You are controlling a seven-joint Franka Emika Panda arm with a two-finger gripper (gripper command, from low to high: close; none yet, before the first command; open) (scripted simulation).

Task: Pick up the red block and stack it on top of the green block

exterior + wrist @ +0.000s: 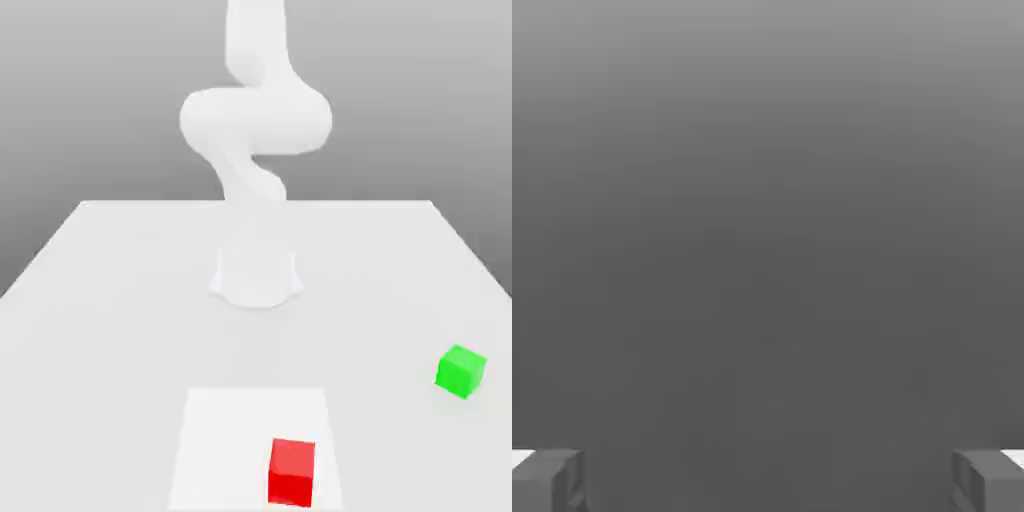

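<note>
We have a bright red block [291, 473], box-shaped with flat faces, sitting on a flat white rectangular patch [230, 440] of the pale table [100, 350], near the patch's edge at the exterior view's right. Bright green block [461, 371], cube-shaped: on the bare table surface, well apart from the red one, toward the exterior view's right and farther back. Its faces are turned at an angle to the camera. Nothing stacked; the two don't touch.

Smooth white robot arm [257, 120] rises from its round base [256, 280] on the table, behind both blocks, upper part cut off by the frame. In the hand view we get the grey two-finger gripper [769, 482]: fingers wide apart, one at each side, nothing between them. Plain grey background behind.
</note>
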